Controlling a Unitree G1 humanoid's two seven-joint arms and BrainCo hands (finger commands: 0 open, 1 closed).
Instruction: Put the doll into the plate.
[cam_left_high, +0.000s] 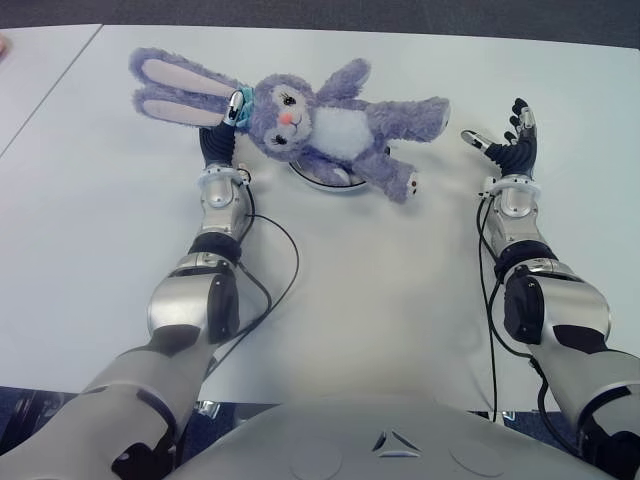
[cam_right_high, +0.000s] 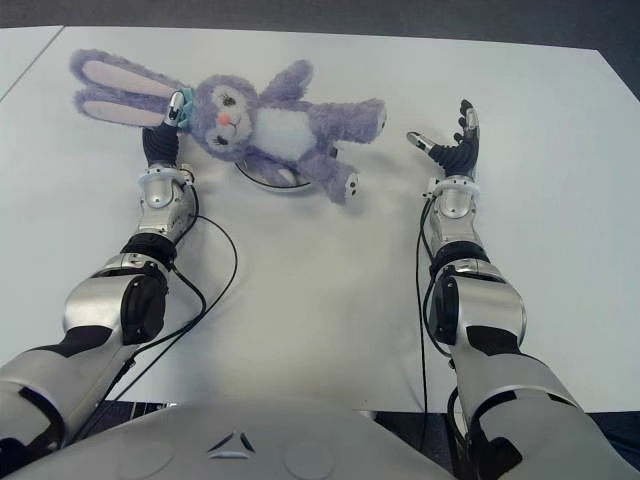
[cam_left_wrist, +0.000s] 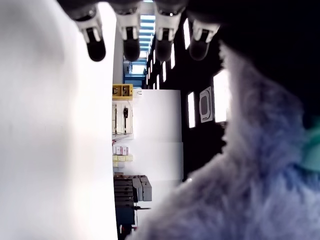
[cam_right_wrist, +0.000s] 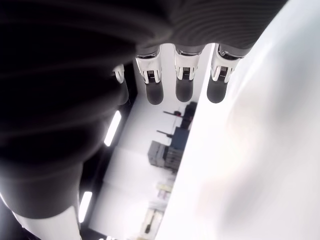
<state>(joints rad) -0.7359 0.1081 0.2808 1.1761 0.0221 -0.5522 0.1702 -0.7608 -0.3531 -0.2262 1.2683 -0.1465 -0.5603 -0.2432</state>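
A purple plush bunny doll (cam_left_high: 330, 125) lies on its back across a small white plate (cam_left_high: 318, 178), its body covering most of the plate and its long ears stretching to the left. My left hand (cam_left_high: 218, 148) is just below the ears, beside the doll's head. In the left wrist view its fingers (cam_left_wrist: 131, 47) are straight and hold nothing, with the doll's fur (cam_left_wrist: 240, 190) close alongside. My right hand (cam_left_high: 508, 145) is to the right of the doll's feet, apart from them, with fingers (cam_right_wrist: 184, 85) spread.
The white table (cam_left_high: 400, 300) carries the doll and plate at its far middle. A black cable (cam_left_high: 285, 270) loops along my left forearm. A second table (cam_left_high: 40, 60) adjoins at the far left.
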